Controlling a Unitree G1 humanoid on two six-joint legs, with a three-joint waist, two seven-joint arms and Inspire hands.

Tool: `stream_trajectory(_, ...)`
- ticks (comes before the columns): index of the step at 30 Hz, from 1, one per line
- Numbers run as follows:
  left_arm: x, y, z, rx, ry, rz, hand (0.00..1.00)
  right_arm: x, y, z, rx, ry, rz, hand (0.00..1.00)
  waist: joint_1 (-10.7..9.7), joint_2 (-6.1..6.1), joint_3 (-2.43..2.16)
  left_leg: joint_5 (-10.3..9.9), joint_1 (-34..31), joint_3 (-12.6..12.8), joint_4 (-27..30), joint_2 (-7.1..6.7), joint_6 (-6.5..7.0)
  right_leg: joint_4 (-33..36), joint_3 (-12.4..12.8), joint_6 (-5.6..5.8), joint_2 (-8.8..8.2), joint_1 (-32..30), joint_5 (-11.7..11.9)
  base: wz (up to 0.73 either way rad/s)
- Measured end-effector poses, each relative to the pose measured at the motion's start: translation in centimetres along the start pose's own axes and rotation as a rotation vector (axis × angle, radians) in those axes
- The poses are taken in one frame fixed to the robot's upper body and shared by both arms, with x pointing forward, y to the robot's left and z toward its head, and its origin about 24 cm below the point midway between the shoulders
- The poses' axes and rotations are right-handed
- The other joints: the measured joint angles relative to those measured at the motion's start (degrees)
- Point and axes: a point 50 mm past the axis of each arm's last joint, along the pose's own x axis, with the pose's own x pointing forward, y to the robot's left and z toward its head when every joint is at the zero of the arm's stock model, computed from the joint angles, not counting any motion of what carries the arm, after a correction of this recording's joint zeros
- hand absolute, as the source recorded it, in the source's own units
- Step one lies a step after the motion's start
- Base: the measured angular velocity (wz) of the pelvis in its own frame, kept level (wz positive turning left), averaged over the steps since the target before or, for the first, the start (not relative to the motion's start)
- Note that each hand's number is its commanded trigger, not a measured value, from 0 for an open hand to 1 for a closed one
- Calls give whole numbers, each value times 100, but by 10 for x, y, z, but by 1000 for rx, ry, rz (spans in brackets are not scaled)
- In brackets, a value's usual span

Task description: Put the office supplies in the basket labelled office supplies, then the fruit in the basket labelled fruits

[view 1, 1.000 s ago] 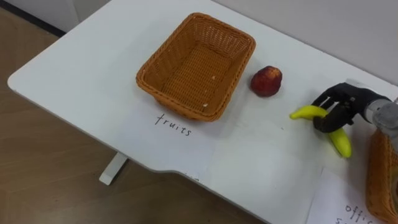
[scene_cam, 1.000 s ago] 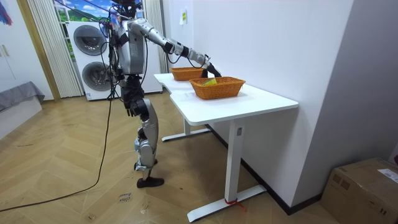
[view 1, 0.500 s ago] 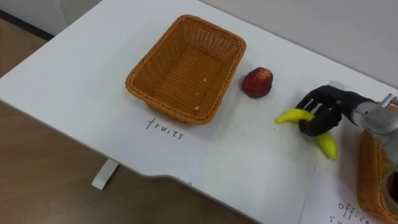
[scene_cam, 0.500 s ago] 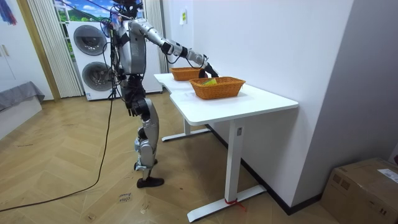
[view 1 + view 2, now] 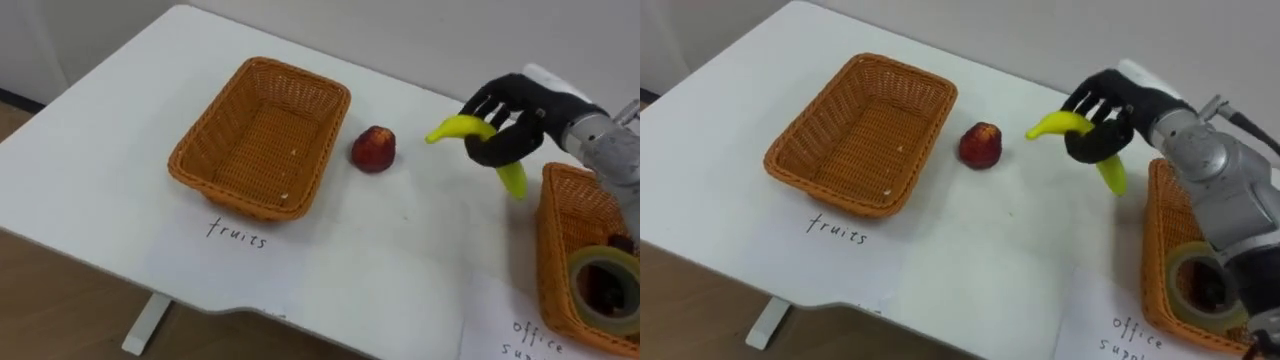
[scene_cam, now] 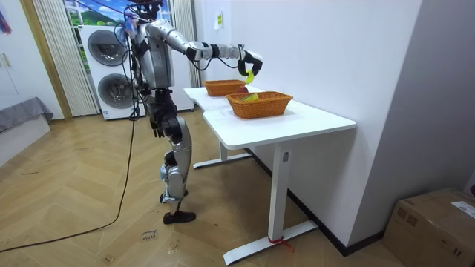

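Observation:
My right hand (image 5: 510, 112) (image 5: 1102, 118) (image 6: 248, 61) is shut on a yellow banana (image 5: 462, 129) (image 5: 1058, 124), holding it in the air above the white table (image 5: 400, 250), to the right of a red apple (image 5: 374, 148) (image 5: 981, 144). The apple lies on the table beside the empty wicker fruit basket (image 5: 255, 138) (image 5: 862, 132), which has a paper label reading "fruits" (image 5: 237, 234) in front of it. At the right edge stands the office supplies basket (image 5: 584, 258) (image 5: 1185, 270) with a roll of tape (image 5: 605, 280) inside.
The table's near edge runs along the bottom, with wooden floor (image 5: 60, 320) below. A wall (image 5: 400, 30) lies behind the table. In the room view the robot stands at the table's long front side, with washing machines (image 6: 111, 67) behind it.
My right hand has lifted the banana off the table and carried it up and slightly left. The camera has shifted, so the baskets sit further left.

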Motion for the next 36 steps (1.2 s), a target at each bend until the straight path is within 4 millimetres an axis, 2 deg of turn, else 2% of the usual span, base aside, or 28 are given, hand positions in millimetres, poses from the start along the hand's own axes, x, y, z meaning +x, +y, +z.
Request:
stream_trajectory(1,0,-1,0,-3,-2,0,0,-1,-2,4,-3,-12,-10,100,-15,2,0,0,23,0,-9,0,0,1,6,1,1,9,0,-6)
stream_trajectory(3,-1,-5,-5,-35,13,-6,0,-4,-11,22,-14,-82,-51,100,-48,70,30,-1,100,41,-82,3,0,2,54,6,2,78,-4,-8)
stream_trajectory(6,-2,-6,-8,-34,23,-7,0,-8,-16,39,-20,-155,-79,100,-61,110,39,5,200,65,-141,-6,3,5,62,8,-10,152,-40,-4)
stream_trajectory(10,-3,-6,-10,-32,24,-8,0,-11,-18,47,-21,-189,-93,100,-61,99,29,7,267,60,-155,-23,5,9,52,27,-28,224,-83,5)
stream_trajectory(14,-4,-7,-13,-32,30,-11,0,-12,-19,53,-29,-213,-100,100,-63,47,-5,13,271,49,-156,-60,16,13,-43,64,-72,272,-114,13)
stream_trajectory(16,-4,-7,-13,-18,30,-12,0,-12,-19,53,-27,-215,-100,100,-39,16,-7,15,274,49,-160,-79,21,13,-64,84,-89,293,-127,12)
stream_trajectory(20,-4,-6,-11,-11,20,-16,0,-13,-18,54,4,-227,-91,100,90,-41,30,7,289,32,-163,-85,36,7,-84,95,-91,325,-134,5)
stream_trajectory(26,-4,-6,-12,30,30,-13,0,-16,-19,65,-8,-264,-108,100,291,7,79,1,271,28,-162,-84,41,10,-83,95,-92,301,-134,0)
stream_trajectory(31,-5,-7,-16,32,43,-14,0,-19,-21,73,3,-299,-136,100,450,15,85,1,249,11,-160,-93,42,8,-94,102,-97,291,-138,2)
stream_trajectory(34,-5,-9,-18,32,49,-16,0,-18,-18,73,2,-299,-143,100,481,13,87,2,254,-103,-155,-120,43,6,-165,124,-107,354,-151,19)
stream_trajectory(36,-6,-11,-22,32,59,-20,0,-17,-15,74,6,-303,-144,100,571,10,87,2,269,-121,-161,-124,43,4,-175,134,-109,373,-163,6)
